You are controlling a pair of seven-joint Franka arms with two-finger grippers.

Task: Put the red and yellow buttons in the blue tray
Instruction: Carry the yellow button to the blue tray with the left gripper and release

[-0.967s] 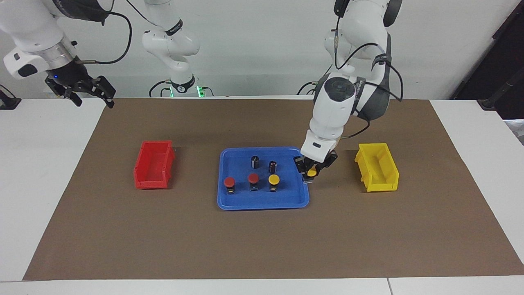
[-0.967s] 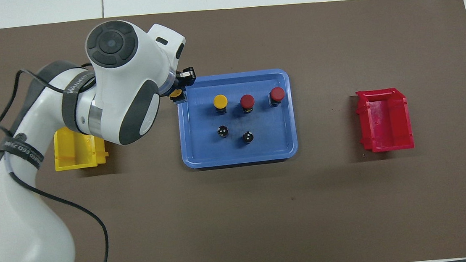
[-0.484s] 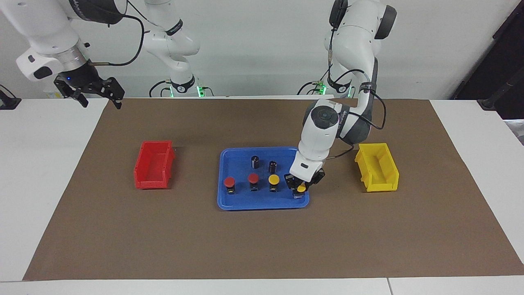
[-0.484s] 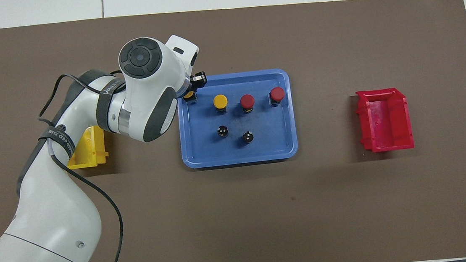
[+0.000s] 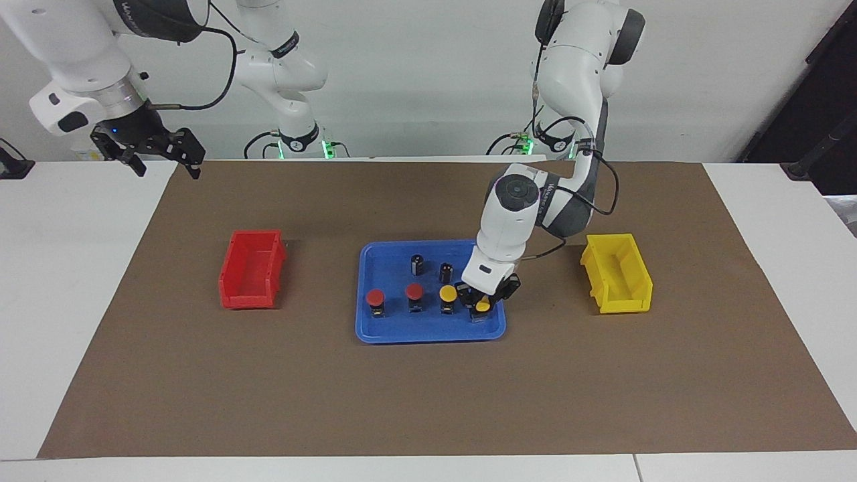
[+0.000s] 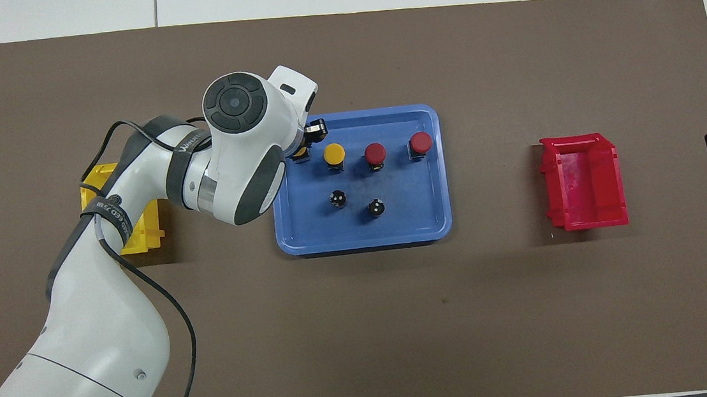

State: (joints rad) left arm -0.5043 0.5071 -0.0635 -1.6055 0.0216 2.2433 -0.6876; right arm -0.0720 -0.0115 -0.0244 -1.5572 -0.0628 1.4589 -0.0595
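Brown matting (image 5: 428,395) covers my table, with white wall at the robots' end. On it the blue tray (image 5: 428,331) sits midway along, and my left gripper (image 5: 482,306) is low inside it, at the corner farthest from the robots toward the left arm's end, fingers closed tight on a yellow button (image 5: 483,306). I cannot tell whether that button's base touches the tray floor. Just beside it stands the other yellow button (image 5: 448,294), then a red button (image 5: 414,292) and a second red button (image 5: 375,298), all upright in one row along the tray's edge farthest from the robots. Nearer the robots, also in the tray, stand two dark cylinders (image 5: 417,264) with silvery tops. A yellow bin (image 5: 616,273) sits toward the left arm's end, a red bin (image 5: 253,269) toward the right arm's end, both well apart from the tray. My right gripper (image 5: 161,155) waits with fingers spread wide, holding nothing, near the mat's side edge at the right arm's end.
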